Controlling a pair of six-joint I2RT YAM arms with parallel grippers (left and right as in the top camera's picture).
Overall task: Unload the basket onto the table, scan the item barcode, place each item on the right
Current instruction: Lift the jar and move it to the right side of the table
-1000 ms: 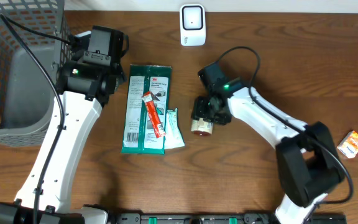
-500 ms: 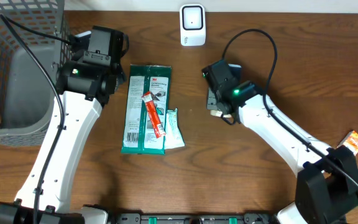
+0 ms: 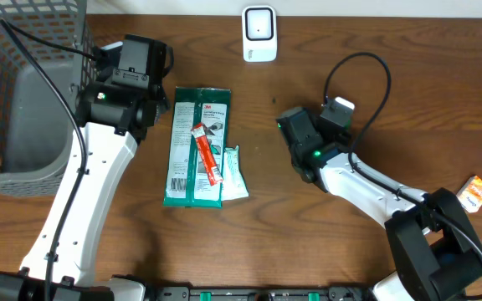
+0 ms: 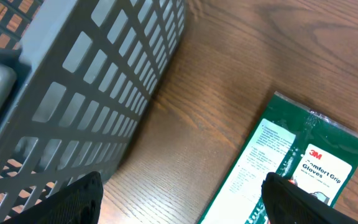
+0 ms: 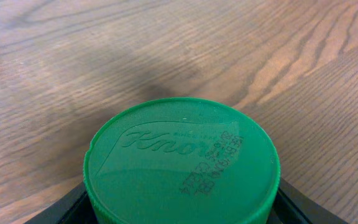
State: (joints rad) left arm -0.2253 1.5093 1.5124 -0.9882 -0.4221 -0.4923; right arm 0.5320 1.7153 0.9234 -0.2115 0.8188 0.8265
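Where the right jaws stand partway closed around it, the green-lidded Knorr jar (image 5: 179,162) is gripped over the desk (image 5: 73,74), apart from the white scanner (image 3: 258,33). The left jaws are held wide and empty between the grey basket (image 4: 73,93) and the glove pack (image 4: 291,168).

Glossy green plastic lid (image 5: 179,165), grained wood table (image 5: 73,62); matt grey plastic basket (image 4: 104,81)

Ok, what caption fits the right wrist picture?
Right gripper grips a green Knorr lid, wooden table behind.
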